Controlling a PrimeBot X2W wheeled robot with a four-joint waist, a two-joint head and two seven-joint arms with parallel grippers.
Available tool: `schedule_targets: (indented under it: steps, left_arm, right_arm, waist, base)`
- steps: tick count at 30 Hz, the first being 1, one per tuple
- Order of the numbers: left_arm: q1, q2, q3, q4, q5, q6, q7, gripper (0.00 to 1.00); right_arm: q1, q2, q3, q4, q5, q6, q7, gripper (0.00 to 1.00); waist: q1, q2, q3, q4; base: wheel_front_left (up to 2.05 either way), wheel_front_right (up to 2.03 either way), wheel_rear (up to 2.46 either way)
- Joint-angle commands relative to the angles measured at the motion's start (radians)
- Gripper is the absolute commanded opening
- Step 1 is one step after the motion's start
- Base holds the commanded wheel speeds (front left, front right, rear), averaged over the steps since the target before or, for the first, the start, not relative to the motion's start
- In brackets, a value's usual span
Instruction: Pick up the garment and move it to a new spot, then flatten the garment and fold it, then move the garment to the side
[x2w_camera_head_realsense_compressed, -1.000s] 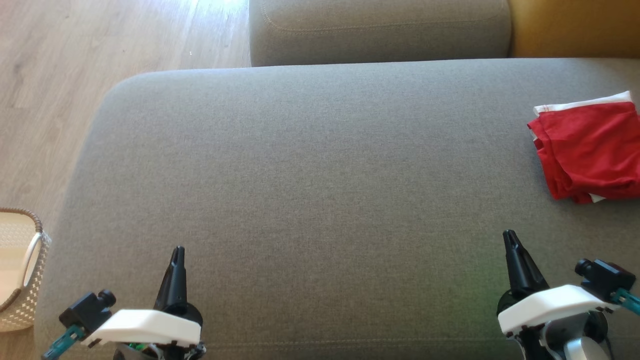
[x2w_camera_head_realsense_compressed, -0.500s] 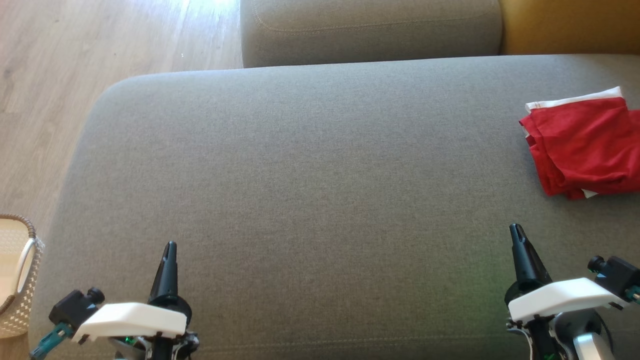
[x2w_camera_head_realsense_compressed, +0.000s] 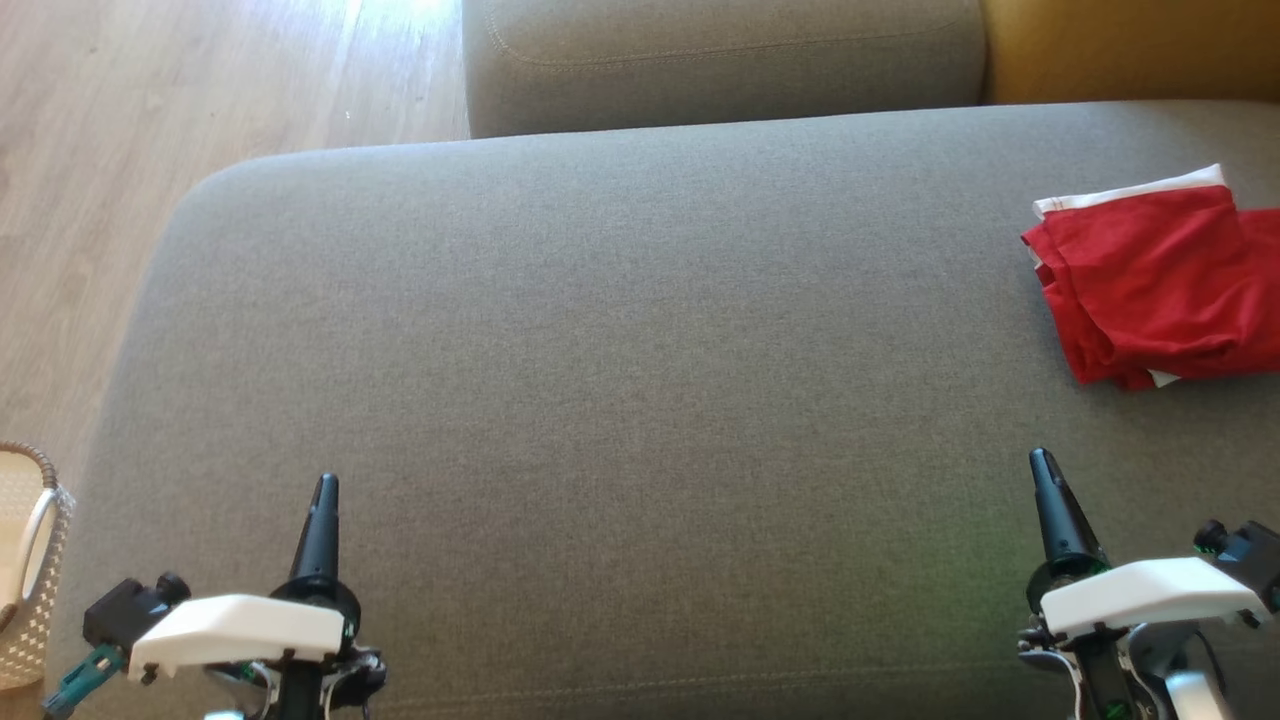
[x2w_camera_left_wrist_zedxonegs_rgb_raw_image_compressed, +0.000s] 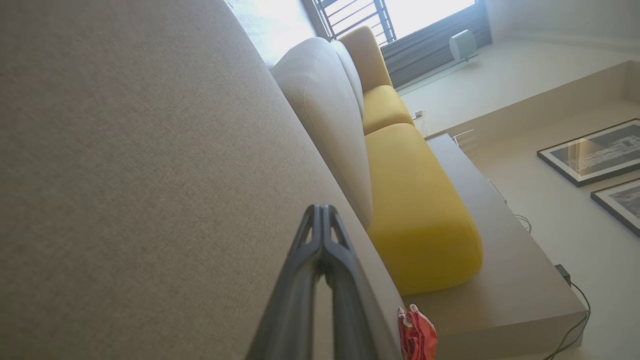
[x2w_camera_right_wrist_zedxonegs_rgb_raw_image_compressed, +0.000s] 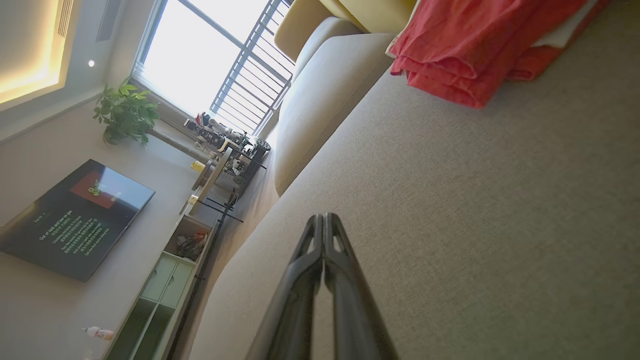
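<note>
Sofa seat (x2w_camera_head_realsense_compressed: 600, 330): the broad grey cushion is bare across its middle, so room for spreading and folding is offered there.
Garment (x2w_camera_head_realsense_compressed: 1150, 280): the red cloth with white trim is laid as a folded, slightly rumpled bundle at the seat's right edge, toward the back. It is judged to be set aside, with the final step apparently done.
Basket (x2w_camera_head_realsense_compressed: 30, 560): a woven basket is seen on the floor off the seat's front left corner, apart from the work.
Left tool (x2w_camera_head_realsense_compressed: 324, 490): its fingers are pressed together and nothing is gripped. It is held near the front edge, by the left corner.
Right tool (x2w_camera_head_realsense_compressed: 1043, 462): it is likewise closed and empty near the front edge, apart from the garment. A resting pose is suggested.
</note>
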Motion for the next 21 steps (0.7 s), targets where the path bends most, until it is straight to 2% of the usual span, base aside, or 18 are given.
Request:
schedule_targets:
  steps: [1, 21]
  left_arm:
    - [-0.052, 0.016, 0.032, -0.027, -0.024, -0.008, 0.008, 0.0]
    - [-0.086, 0.017, 0.084, -0.006, -0.208, -0.022, 0.067, 0.0]
  right_arm:
    - [-0.057, -0.001, 0.006, -0.03, 0.031, 0.0, 0.007, 0.0]
    - [-0.073, -0.001, -0.012, -0.028, 0.287, 0.0, 0.065, 0.0]
  waist:
    - [0.0, 0.0, 0.0, -0.002]
    - [0.0, 0.0, 0.0, -0.029]
  base:
    - [0.0, 0.0, 0.0]
    - [0.0, 0.0, 0.0]
